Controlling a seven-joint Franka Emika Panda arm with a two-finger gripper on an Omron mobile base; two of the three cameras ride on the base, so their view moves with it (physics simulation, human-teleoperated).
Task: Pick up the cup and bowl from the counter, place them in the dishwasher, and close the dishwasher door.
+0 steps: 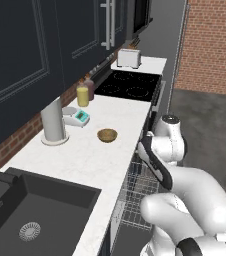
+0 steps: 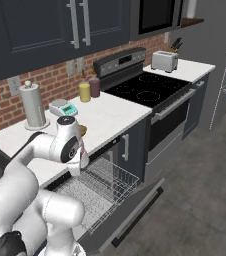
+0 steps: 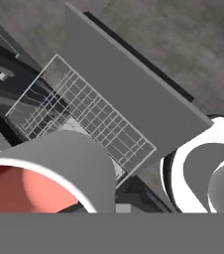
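Tan bowl (image 1: 107, 135) upright on white counter (image 1: 85, 160); red-lined cup (image 3: 49, 171) above the dishwasher (image 2: 102, 192).

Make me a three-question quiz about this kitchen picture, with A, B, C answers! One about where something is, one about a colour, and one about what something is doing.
1. Where is the bowl?
A. on the counter
B. in the sink
C. on the cooktop

2. What colour is the inside of the cup?
A. blue
B. salmon-red
C. green

3. How is the dishwasher door?
A. shut
B. missing
C. open, dropped down flat

Answers:
1 A, the tan bowl sits on the white counter near the tall grey cylinder.
2 B, the hand view shows a red inside close to the pincer.
3 C, the door lies lowered with the wire rack pulled out over it.
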